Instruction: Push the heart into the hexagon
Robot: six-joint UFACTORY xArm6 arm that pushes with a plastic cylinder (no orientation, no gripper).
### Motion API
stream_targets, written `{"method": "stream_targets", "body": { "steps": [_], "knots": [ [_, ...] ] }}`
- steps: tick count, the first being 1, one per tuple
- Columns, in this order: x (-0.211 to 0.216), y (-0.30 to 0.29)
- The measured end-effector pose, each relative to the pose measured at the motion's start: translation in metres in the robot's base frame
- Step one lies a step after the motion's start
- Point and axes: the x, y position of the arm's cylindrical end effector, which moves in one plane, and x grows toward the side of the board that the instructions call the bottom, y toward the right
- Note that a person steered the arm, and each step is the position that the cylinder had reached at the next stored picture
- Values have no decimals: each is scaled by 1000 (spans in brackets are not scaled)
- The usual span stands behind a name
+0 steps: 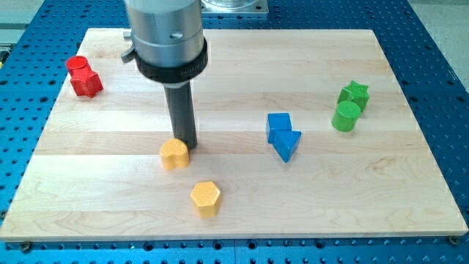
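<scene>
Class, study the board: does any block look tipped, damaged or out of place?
Nothing stands out. My tip sits just above-right of the yellow heart, the yellow hexagon lies below it, and the red, blue and green pairs sit upright on the wooden board.

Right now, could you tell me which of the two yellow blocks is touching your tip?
The yellow heart, just left of and against my tip. The yellow hexagon sits apart, lower and to the view's right.

Board (242, 198): pale wood, smooth, matt, visible grain. Yellow heart (174, 154) and yellow hexagon (206, 198): matt. Rod (183, 114): dark, satin. Collar (163, 29): brushed metal.
</scene>
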Motion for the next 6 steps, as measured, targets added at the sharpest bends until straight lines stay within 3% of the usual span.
{"method": "stream_targets", "body": {
  "steps": [1,2,3,5,6],
  "knots": [
    [27,-13],
    [1,-65],
    [27,-85],
    [41,-22],
    [27,-30]
  ]
}}
